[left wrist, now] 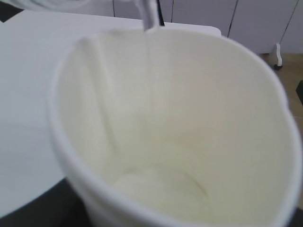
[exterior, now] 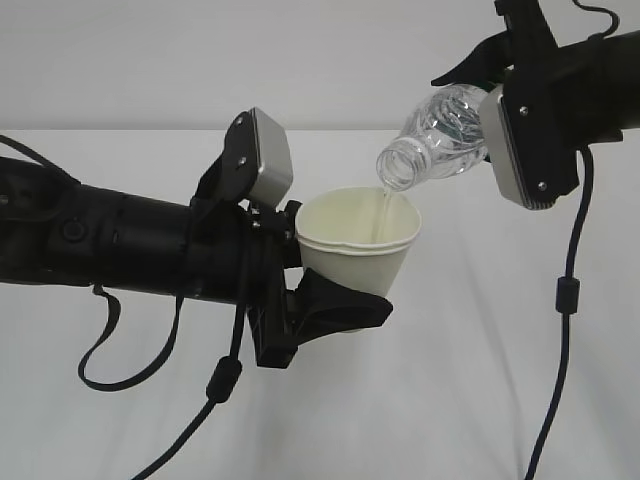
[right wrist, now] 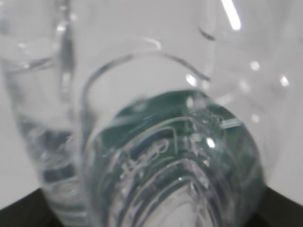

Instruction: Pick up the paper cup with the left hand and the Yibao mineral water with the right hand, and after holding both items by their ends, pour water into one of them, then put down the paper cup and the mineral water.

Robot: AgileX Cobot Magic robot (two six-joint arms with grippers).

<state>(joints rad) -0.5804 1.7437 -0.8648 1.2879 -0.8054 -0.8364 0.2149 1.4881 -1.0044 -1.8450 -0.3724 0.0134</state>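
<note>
My left gripper is shut on the lower part of the cream paper cup and holds it upright above the table. My right gripper is shut on the Yibao mineral water. The clear bottle is tilted with its bare neck down over the cup's rim. A thin stream of water runs from the neck into the cup. The cup's inside fills the left wrist view, with the stream falling along its far wall. The right wrist view looks through the ribbed bottle, whose green label shows.
A white table lies under both arms. Black cables hang from the right arm and the left arm, and a strap loop dangles below the left arm. White cabinet doors stand beyond the table.
</note>
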